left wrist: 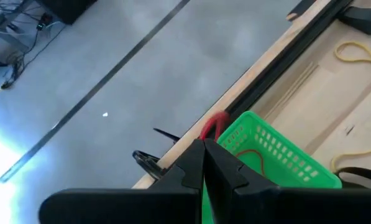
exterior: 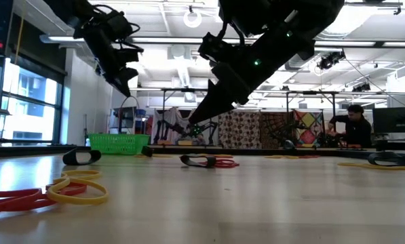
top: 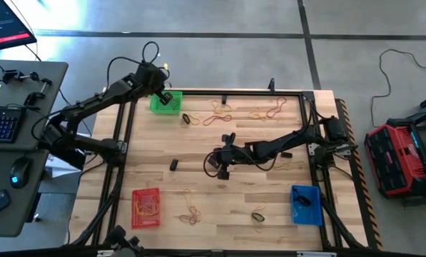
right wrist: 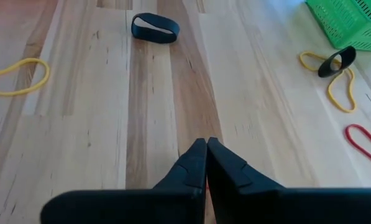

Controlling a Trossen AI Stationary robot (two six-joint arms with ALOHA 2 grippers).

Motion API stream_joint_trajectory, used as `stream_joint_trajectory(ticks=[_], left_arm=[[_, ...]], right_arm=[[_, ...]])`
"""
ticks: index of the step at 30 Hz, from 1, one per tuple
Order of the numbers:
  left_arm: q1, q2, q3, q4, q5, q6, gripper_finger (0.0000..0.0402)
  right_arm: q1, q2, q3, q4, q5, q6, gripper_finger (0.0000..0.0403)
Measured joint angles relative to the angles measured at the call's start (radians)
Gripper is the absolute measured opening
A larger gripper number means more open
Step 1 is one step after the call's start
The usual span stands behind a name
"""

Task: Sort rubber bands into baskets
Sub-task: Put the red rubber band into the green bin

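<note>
A: Green basket (top: 165,103) sits at the table's far left corner, the left gripper (top: 167,96) above it, fingers pressed together on a red rubber band (left wrist: 214,126).

B: And rightwards?

A: Mid-table, the right gripper (top: 222,171) hangs closed, nothing visibly held. Loose bands (top: 220,114) lie along the far edge; the blue basket (top: 306,205) stands near right.

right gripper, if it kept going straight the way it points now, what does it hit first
Probably the bare table first; the shut right gripper angles down at it. Further along lies a black rubber band, slightly off line.
</note>
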Motion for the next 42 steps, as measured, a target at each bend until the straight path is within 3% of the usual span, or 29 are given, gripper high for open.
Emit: stream_joint_trajectory(ticks=[7, 21, 25, 29, 42], left_arm=[[0.012, 0.078, 0.0, -0.002, 0.049, -0.032, 0.0], [0.018, 0.208, 0.0, -0.085, 0.051, -0.106, 0.0], [0.045, 0.234, 0.002, -0.126, 0.105, -0.121, 0.0], [0.079, 0.283, 0.052, -0.216, 0.163, -0.135, 0.0], [0.091, 0.477, 0.28, -0.442, 0.174, -0.124, 0.0]], right_arm=[[0.0, 0.0, 0.0, 0.0, 0.0, -0.02, 0.0], [-0.005, 0.0, 0.0, 0.0, -0.027, -0.054, 0.0], [-0.005, 0.0, 0.0, 0.0, -0.028, -0.072, 0.0], [-0.009, 0.0, 0.0, 0.005, -0.053, -0.081, 0.0], [-0.016, 0.026, 0.0, 0.018, -0.095, -0.075, 0.0]])
